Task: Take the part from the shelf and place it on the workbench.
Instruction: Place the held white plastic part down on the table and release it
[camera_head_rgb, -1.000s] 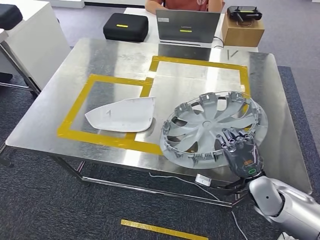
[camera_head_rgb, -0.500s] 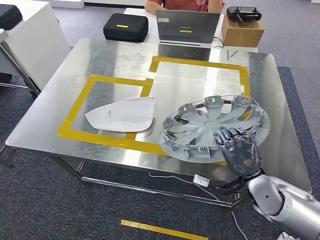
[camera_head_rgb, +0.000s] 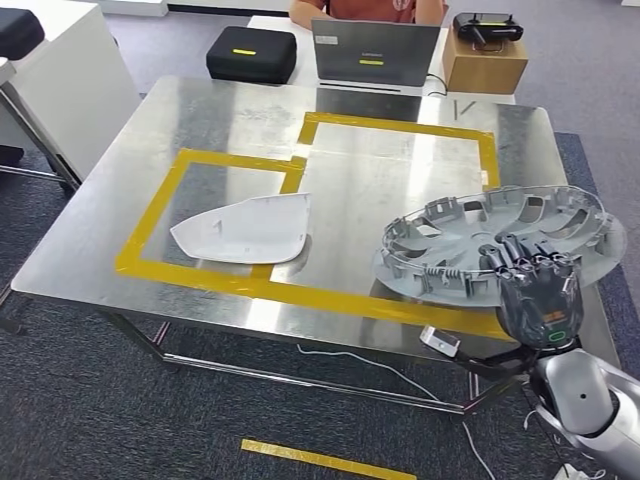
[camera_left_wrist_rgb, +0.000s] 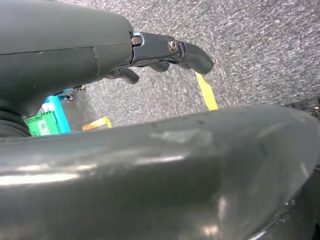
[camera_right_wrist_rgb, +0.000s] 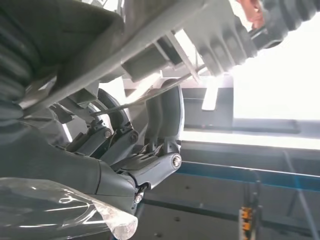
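Head view: right hand (camera_head_rgb: 540, 292) grips the near rim of the wheel cover (camera_head_rgb: 498, 240), fingers curled over the edge; the cover is tilted, riding over the right end of the table (camera_head_rgb: 226, 110) with its far-right rim past the table edge, so the pick-up spot inside the yellow tape (camera_head_rgb: 392, 128) lies ahead and to the left of the hand. Right wrist view: fingers (camera_right_wrist_rgb: 151, 170) clamped on the cover's ribbed underside. Left wrist view: left hand (camera_left_wrist_rgb: 166, 50) hangs over carpet, fingers loosely bent, nothing in it, well away from the cover, so the right arm does the placing.
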